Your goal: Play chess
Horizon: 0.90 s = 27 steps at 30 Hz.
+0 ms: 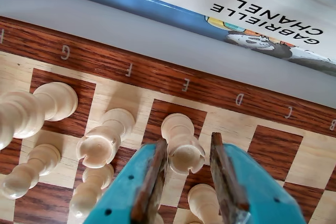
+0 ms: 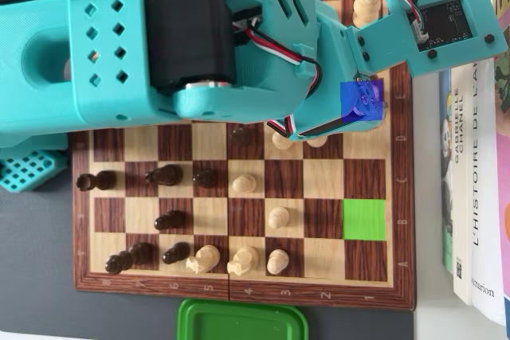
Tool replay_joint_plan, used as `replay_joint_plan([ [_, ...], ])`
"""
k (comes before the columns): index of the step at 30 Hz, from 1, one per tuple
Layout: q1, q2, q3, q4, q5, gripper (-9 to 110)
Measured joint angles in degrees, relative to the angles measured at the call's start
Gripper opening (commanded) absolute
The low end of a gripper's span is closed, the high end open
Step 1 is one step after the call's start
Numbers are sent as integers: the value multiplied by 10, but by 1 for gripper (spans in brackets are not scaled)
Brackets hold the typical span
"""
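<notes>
In the wrist view my teal gripper [image 1: 189,141] is open, its two jaws astride a white chess piece with a notched round head [image 1: 184,150] on the wooden chessboard [image 1: 157,77], near the letter E on its rim. The piece stands close to the left jaw, with a gap to the right jaw. In the overhead view the teal arm [image 2: 223,37] covers the upper half of the board [image 2: 239,292] and hides the jaws and this piece. A blue square [image 2: 362,101] and a green square [image 2: 363,219] are marked on the board's right column.
Other white pieces stand close by in the wrist view, at the left [image 1: 105,140] and below [image 1: 202,200]. Black pieces [image 2: 163,173] and white pieces [image 2: 278,217] fill the lower board. Books [image 2: 470,197] lie along the right edge. A green container [image 2: 241,322] sits below the board.
</notes>
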Motion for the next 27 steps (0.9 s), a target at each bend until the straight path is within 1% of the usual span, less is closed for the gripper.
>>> replay_joint_plan([
  [27,0,-23,-18,0,0,13],
])
